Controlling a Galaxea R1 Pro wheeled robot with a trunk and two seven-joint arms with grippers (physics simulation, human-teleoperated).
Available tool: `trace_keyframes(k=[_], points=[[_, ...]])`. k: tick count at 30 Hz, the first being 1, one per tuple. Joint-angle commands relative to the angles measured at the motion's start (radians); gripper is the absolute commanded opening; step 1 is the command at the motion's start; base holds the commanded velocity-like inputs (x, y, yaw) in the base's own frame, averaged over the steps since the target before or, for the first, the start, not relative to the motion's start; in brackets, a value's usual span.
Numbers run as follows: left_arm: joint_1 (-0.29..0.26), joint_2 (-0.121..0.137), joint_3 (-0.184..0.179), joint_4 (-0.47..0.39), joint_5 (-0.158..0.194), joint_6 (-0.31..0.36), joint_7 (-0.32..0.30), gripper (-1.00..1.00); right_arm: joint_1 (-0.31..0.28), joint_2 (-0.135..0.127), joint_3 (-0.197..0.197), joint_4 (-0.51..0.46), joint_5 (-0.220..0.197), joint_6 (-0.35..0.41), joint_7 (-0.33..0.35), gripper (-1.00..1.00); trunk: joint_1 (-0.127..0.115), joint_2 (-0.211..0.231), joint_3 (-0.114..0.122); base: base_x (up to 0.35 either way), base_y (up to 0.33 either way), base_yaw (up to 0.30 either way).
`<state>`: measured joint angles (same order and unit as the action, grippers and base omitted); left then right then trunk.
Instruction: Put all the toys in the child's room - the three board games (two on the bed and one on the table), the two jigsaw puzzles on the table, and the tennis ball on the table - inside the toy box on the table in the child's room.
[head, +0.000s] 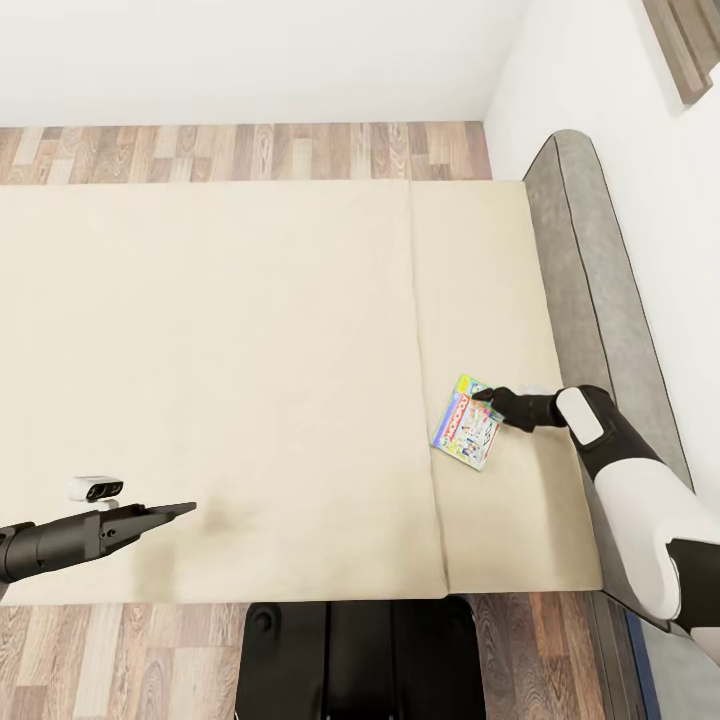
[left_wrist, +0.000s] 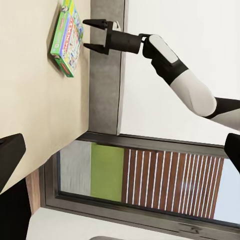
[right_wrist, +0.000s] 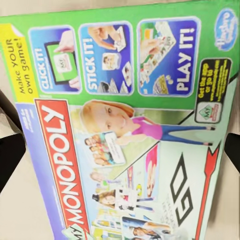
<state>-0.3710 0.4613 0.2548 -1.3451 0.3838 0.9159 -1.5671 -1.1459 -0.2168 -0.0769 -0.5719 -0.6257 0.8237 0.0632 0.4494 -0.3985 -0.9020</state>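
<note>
A wide bed (head: 250, 380) under a plain cream cover spreads below both arms, with wood-plank floor (head: 240, 152) past its far edge and a grey padded headboard (head: 590, 290) running along behind the right arm. A seam in the cover runs between the two hands, closer to the right one.

The right arm, white with a black wrist, reaches in over the headboard side. Its right hand (head: 490, 398) hangs over the near edge of a board game (head: 466, 421), a flat green Monopoly box lying face up on the bed. In the left wrist view the two black fingers (left_wrist: 96, 23) of that hand stand spread apart, released, just off the edge of the box (left_wrist: 67, 37); whether they touch it I cannot tell. The right wrist view looks straight down on the box lid (right_wrist: 125, 125), which lies squarely under that hand.

The left hand (head: 170, 512) hovers low over the bare cover, well apart from the box and across the seam from it. It is released, its fingers spread wide apart.
</note>
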Motion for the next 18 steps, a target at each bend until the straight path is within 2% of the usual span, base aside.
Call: trace_keyframes(k=[1, 18], points=[[0.000, 0.000, 0.000, 0.000, 0.000, 0.011, -0.004, 1.00, -0.001, 0.000, -0.004, 0.000, 0.009, 0.002, 0.006, 1.00, 0.001, -0.002, -0.001, 0.000, 0.000, 0.000], [0.000, 0.000, 0.000, 0.000, 0.000, 0.009, -0.004, 1.00, -0.001, 0.008, -0.002, 0.008, 0.016, -0.062, 0.005, 1.00, 0.001, -0.002, -0.001, 0.000, 0.000, 0.000]])
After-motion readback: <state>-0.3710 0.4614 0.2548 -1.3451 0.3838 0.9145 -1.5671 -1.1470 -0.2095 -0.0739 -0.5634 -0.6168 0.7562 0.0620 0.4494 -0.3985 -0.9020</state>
